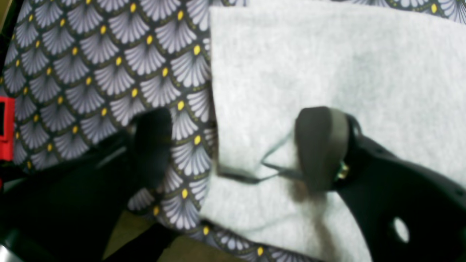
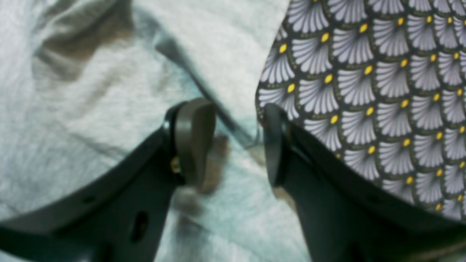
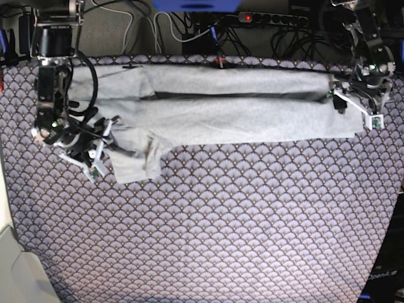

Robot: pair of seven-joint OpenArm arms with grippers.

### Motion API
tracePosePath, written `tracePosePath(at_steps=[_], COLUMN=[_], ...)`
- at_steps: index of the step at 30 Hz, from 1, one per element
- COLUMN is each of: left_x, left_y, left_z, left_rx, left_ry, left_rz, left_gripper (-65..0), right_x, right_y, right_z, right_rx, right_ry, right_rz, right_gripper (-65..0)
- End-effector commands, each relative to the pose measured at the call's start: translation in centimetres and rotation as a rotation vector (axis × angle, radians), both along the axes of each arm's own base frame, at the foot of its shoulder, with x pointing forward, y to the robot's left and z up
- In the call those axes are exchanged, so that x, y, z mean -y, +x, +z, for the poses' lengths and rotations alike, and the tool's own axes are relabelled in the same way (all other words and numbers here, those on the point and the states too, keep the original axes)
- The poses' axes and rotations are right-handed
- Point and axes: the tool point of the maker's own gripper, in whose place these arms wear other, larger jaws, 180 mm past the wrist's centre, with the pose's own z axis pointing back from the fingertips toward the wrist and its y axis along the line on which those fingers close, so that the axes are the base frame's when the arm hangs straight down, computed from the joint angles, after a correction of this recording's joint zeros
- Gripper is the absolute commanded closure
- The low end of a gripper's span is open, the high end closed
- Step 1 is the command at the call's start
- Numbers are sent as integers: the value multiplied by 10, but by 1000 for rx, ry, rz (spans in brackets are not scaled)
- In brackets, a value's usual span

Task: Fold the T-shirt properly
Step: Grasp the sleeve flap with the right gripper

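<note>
The left gripper [image 1: 233, 145] stands wide apart, one finger on the T-shirt [image 1: 327, 72], the other over the tablecloth [image 1: 91, 72]. The right gripper [image 2: 233, 142] straddles the shirt's edge, also spread, gripping nothing. The shirt lies folded in a long band across the table's far side.

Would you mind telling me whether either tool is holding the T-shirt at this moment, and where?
Neither holds it. The left tool and right tool stand open, each straddling an edge of the T-shirt.
</note>
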Motion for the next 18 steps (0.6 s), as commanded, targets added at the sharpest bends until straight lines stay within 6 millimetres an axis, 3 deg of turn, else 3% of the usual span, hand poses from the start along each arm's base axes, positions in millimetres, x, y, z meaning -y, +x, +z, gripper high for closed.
tracePosePath(at_steps=[1, 10, 13, 16, 18], left_x=[-6, -6, -6, -6, -6], left_y=[6, 9, 9, 9, 7], left_z=[11, 12, 12, 12, 11], left_rx=[33, 37, 37, 36, 33], left_ry=[25, 25, 25, 24, 24], left_rz=[-4, -3, -3, -3, -3], left_gripper=[-528, -528, -528, -528, -528], right_x=[5, 0, -4, -11, -11], right_y=[13, 16, 16, 18, 20], right_z=[15, 4, 3, 4, 6], right_rx=[56, 26, 18, 20, 24], right_ry=[6, 15, 3, -2, -4], right_rz=[-2, 15, 40, 67, 70], right_gripper=[-270, -252, -156, -9, 0])
